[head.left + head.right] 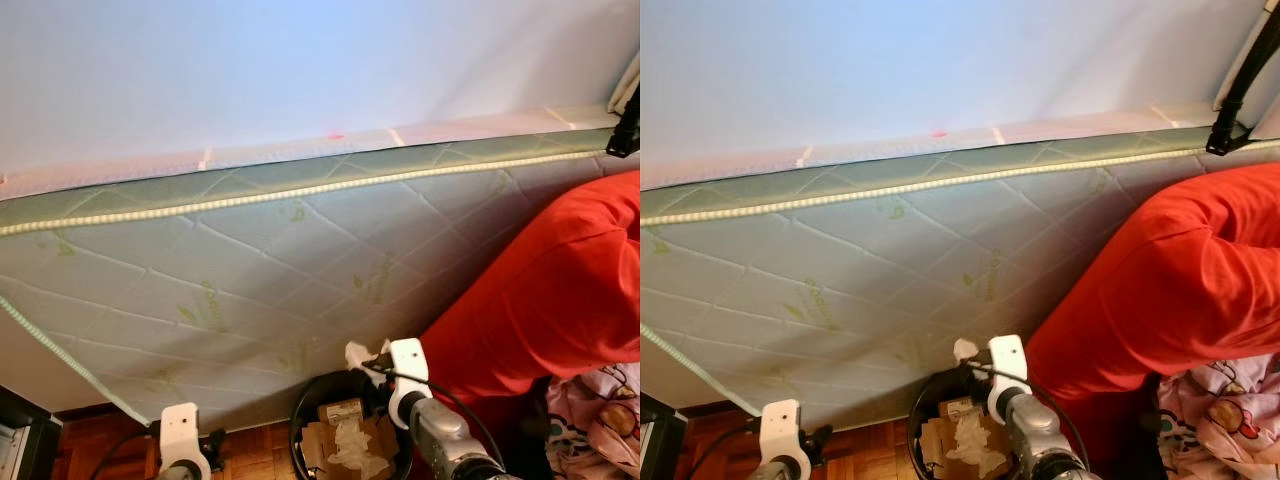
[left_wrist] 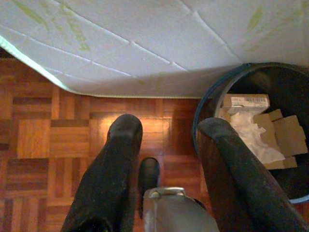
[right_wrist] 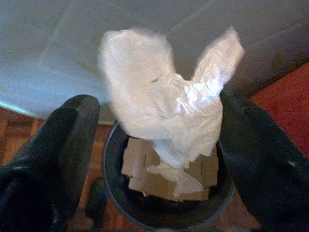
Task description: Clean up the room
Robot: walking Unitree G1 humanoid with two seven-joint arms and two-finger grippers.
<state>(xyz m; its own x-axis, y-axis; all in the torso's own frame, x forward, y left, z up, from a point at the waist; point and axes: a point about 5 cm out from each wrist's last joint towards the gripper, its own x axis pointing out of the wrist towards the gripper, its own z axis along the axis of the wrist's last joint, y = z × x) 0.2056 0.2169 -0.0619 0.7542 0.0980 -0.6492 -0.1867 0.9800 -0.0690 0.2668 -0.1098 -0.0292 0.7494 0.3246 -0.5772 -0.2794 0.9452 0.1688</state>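
My right gripper hangs over a round dark bin with its fingers spread wide. A white crumpled wad sits loosely between them, touching one finger and slightly blurred. From the head camera the wad shows at the gripper's tip, above the bin's rim. The bin holds cardboard pieces and white tissue. My left gripper hovers low over the wooden floor beside the bin, open and empty.
A quilted mattress with green trim stands on edge right behind the bin. A big red cloth drapes at the right, with patterned pink fabric below it. A black strap hangs at the upper right.
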